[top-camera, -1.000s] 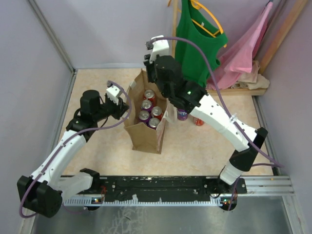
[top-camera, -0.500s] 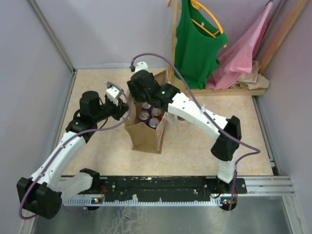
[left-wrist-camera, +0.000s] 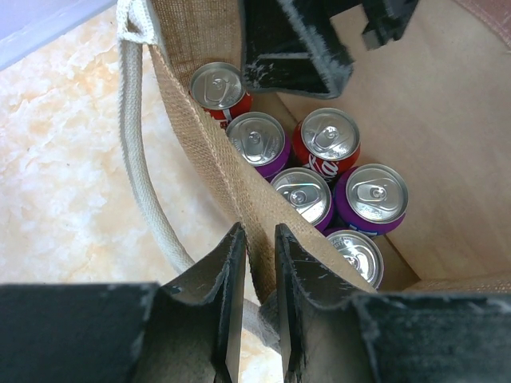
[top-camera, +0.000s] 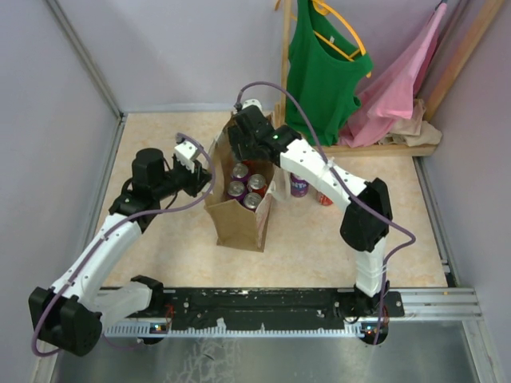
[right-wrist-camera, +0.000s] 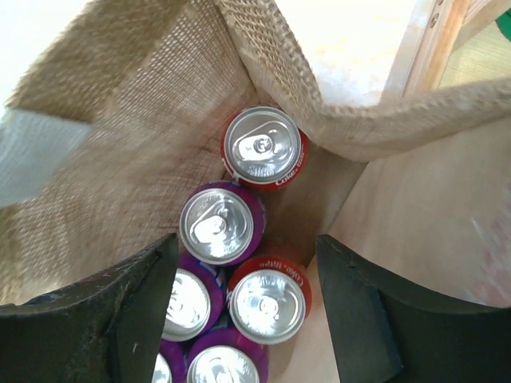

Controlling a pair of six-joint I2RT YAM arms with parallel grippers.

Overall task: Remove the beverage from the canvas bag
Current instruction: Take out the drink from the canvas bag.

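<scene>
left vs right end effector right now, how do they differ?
The left end effector is pinched shut on the canvas bag wall; the right end effector is open wide, holding nothing. Left sits at the rim; right hangs over the mouth above the cans. Both are at the bag.

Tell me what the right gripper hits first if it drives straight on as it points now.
Probably a can top inside the canvas bag: the right gripper points down with the nearer red can between its open jaws, a purple can beside it. Depth is unclear.
</scene>
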